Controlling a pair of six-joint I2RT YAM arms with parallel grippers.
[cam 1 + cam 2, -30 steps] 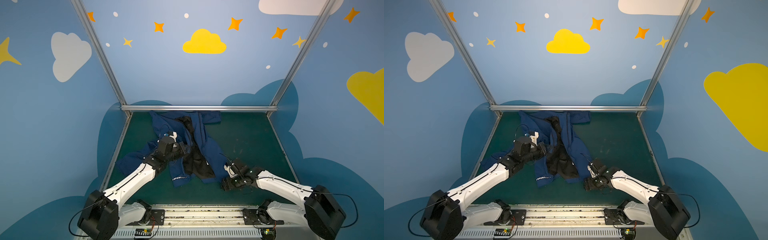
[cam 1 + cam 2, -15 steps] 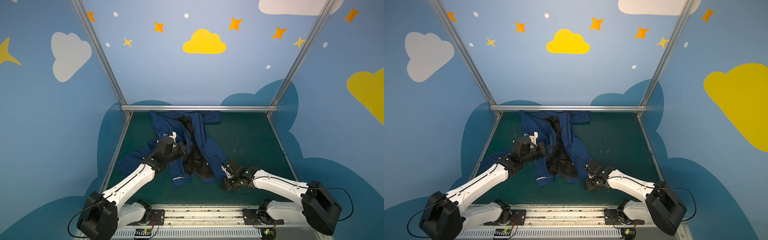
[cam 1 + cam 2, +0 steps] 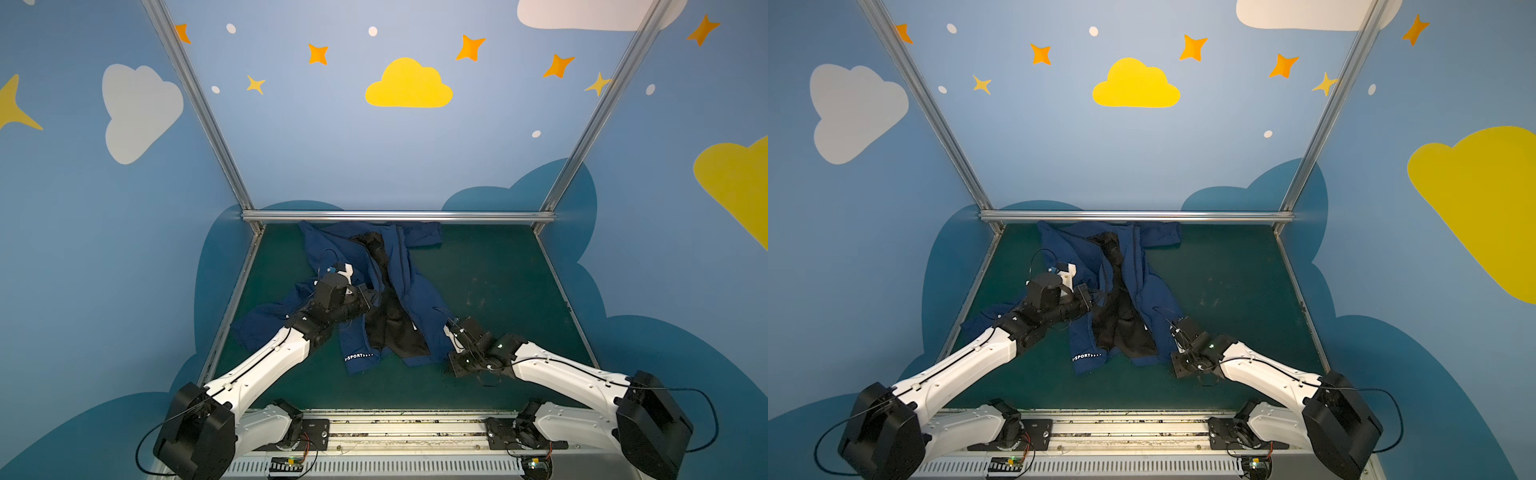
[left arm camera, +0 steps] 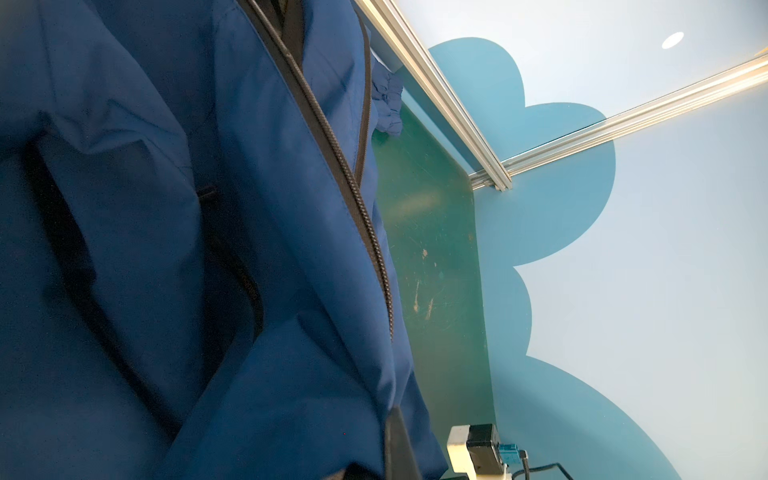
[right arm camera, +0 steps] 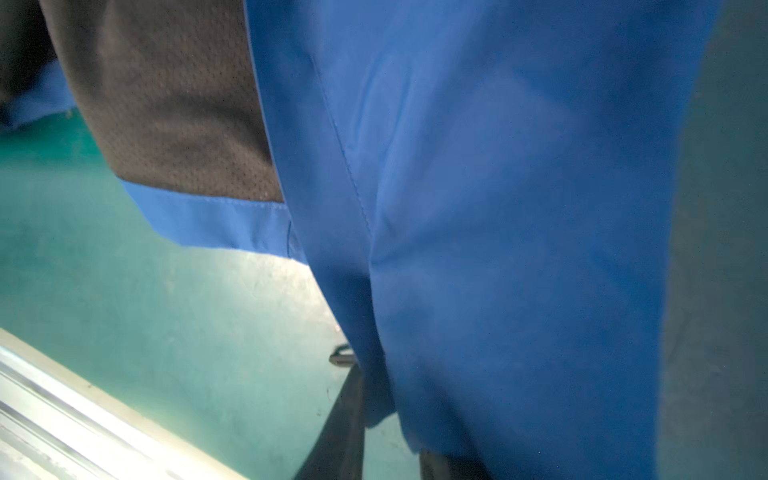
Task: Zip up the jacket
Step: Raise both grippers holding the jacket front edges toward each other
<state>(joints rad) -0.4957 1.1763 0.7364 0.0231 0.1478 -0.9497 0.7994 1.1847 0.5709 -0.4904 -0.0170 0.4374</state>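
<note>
Green tabletop (image 3: 490,291) carried the jacket (image 3: 419,299), unzipped, with the frame rail (image 3: 399,216) just behind it. Its front edge was clamped in the left claw (image 3: 370,297). The right claw (image 3: 445,351) sat narrow at its hem, grip unclear.

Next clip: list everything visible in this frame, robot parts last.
navy blue long-sleeved jacket with black lining: one, navy and black, lying unzipped on the mat, from near the table's front edge to the back rail
green table mat: one, dark green, floor of the cell
aluminium frame rails: several, silver, along the mat's back edge and up the corners
cloud and star decals: several, yellow, white, orange, on the blue walls
left gripper: one, black, shut on the jacket's opening edge
right gripper: one, black, at the jacket's near hem, cloth between its fingers
</note>
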